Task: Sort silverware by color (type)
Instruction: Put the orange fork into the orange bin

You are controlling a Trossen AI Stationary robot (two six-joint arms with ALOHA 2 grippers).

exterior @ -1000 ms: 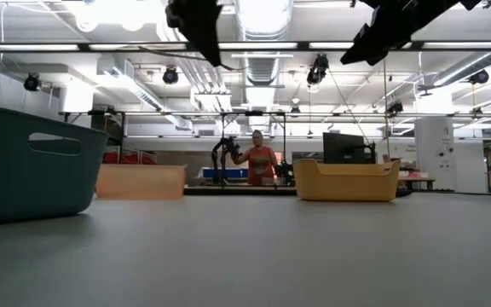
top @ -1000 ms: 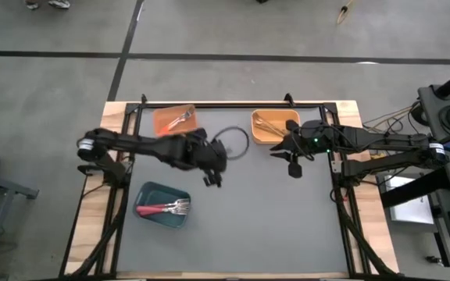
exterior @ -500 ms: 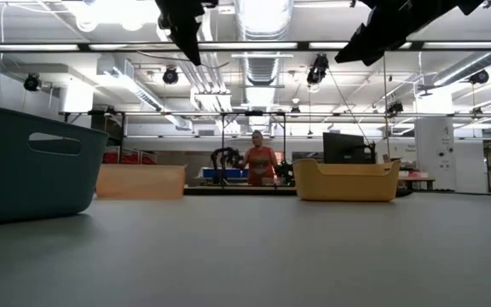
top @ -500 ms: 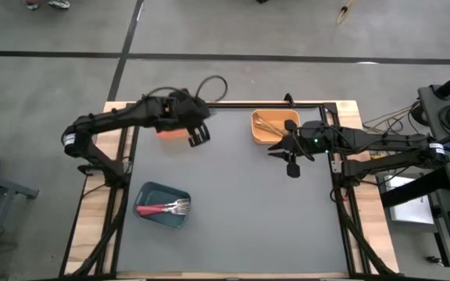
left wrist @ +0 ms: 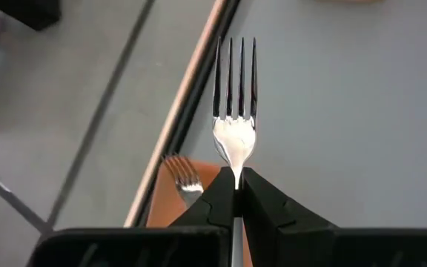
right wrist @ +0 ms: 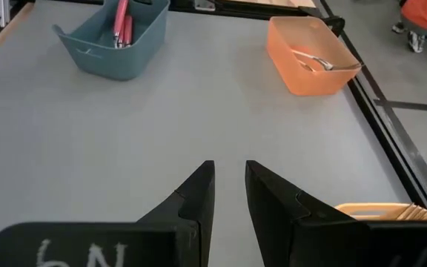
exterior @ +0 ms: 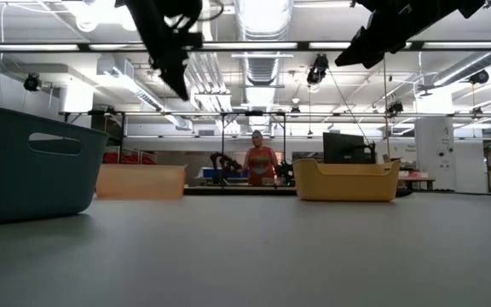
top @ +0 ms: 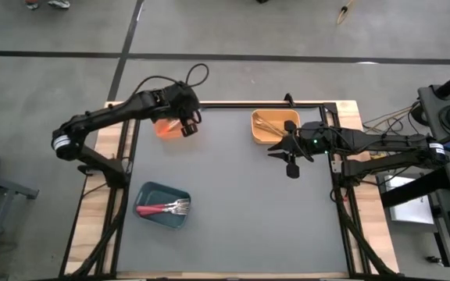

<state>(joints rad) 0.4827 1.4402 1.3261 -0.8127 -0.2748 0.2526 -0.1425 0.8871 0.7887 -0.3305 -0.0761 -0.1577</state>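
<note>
High view: left gripper (top: 188, 127) over the orange bin (top: 165, 127) at the table's (top: 241, 211) far left edge; the held fork cannot be made out here. Teal bin (top: 161, 205) near the left edge, holding red-handled forks (top: 159, 208) lying lengthwise, tines toward the table's middle. Yellow-orange bin (top: 271, 126) at the far edge, right of centre, holding gold forks (top: 268, 123); right gripper (top: 291, 161) just beside it, above bare grey surface. The middle and near right of the table lie open. Low view: both arms hang above the surface; teal bin at left, orange bin and yellow-orange bin farther back; a person (exterior: 259, 162) stands in the room beyond. Left wrist view: 1 fork (left wrist: 234, 111) with 4 tines, long axis in line with the fingers (left wrist: 269, 211), tines pointing away from the gripper; the fingers are pressed together on its neck. A 2nd fork (left wrist: 184, 176) lies in the orange bin below, by the table's edge rail. Right wrist view: right gripper's fingers (right wrist: 193, 194) a narrow gap apart, nothing between them, over bare table; teal bin with red handles upright-leaning, orange bin with 1 fork (right wrist: 313, 62) inside.
</note>
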